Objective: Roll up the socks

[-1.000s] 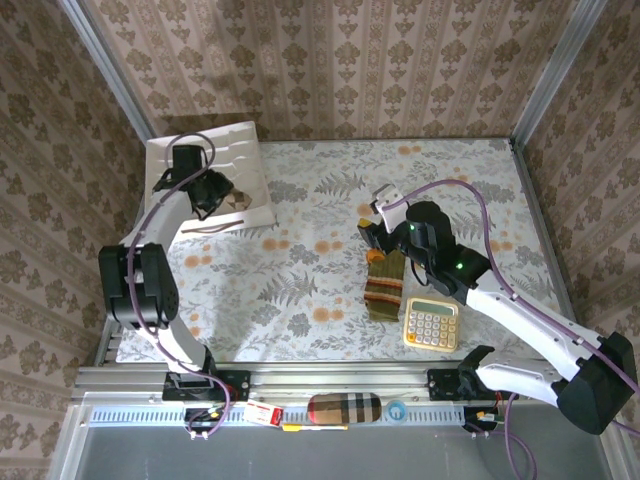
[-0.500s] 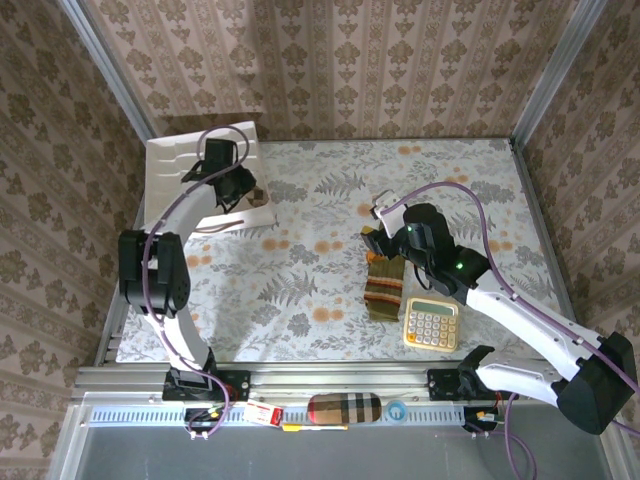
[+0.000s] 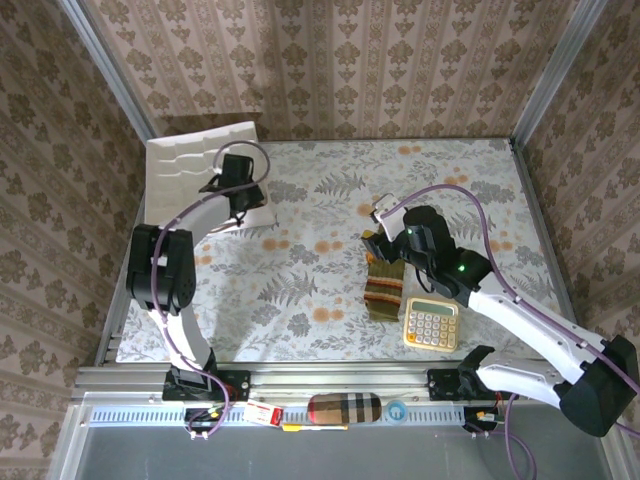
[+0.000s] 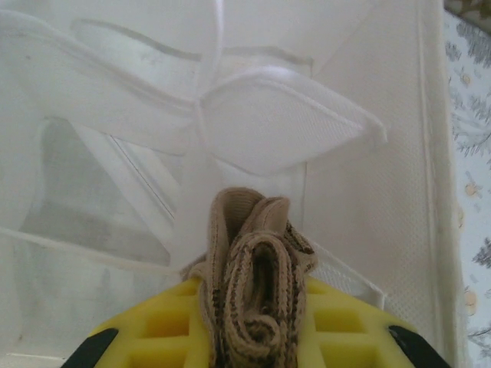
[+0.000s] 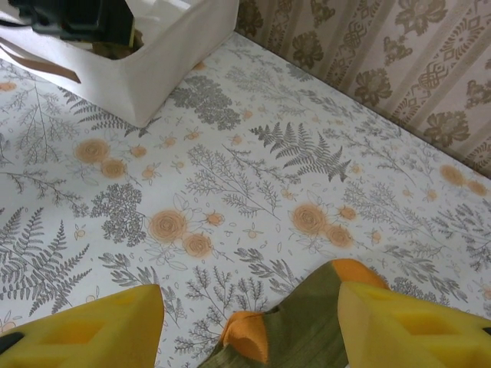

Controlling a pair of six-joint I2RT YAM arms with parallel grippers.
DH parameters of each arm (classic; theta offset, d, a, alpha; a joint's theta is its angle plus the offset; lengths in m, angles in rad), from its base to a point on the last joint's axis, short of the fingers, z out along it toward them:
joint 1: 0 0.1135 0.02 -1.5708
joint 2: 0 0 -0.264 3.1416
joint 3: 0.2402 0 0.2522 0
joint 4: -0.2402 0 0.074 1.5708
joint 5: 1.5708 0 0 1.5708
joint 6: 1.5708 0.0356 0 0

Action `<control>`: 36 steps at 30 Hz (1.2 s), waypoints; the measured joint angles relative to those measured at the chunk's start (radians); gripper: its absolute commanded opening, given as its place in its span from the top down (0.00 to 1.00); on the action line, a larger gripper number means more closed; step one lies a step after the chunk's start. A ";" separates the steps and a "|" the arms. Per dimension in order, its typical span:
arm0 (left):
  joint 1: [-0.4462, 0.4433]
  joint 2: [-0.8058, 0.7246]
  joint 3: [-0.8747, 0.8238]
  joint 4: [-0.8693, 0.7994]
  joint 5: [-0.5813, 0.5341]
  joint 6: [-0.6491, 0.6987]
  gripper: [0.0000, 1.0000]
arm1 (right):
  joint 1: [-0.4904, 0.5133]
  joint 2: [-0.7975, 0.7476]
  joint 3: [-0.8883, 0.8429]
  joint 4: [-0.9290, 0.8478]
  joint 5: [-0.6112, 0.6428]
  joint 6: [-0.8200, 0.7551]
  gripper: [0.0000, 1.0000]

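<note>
Two socks lie well apart. Near right on the counter [image 3: 300,290], just left of a calculator [image 3: 431,323], the olive striped sock [image 3: 384,290] lies flat. The right hand [image 3: 379,246] hangs over its far, orange-toed end with fingers spread to either side. Far left, the left hand [image 4: 253,341] pinches the rolled argyle sock [image 4: 253,276] over a white fabric box [image 3: 185,165].

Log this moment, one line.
left jaws: shut on rolled tan sock, over white organizer | right jaws: open over green sock toe end, on table | green sock: not yet rolled
</note>
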 measured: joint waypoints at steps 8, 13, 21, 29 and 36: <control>-0.028 -0.078 -0.073 0.031 -0.097 0.012 0.26 | 0.000 -0.002 0.000 -0.001 0.021 0.000 0.37; -0.022 -0.147 -0.032 -0.058 -0.118 0.001 0.23 | 0.000 0.013 0.015 -0.010 0.045 0.001 0.35; -0.004 -0.298 0.029 -0.195 -0.053 -0.089 0.38 | -0.063 0.101 0.051 -0.077 0.091 0.154 0.45; -0.243 -0.382 -0.066 -0.204 0.198 -0.161 0.43 | -0.140 0.364 0.039 -0.182 0.001 0.481 0.43; -0.415 -0.402 -0.273 -0.192 0.276 -0.262 0.44 | -0.140 0.594 0.023 -0.121 -0.142 0.655 0.45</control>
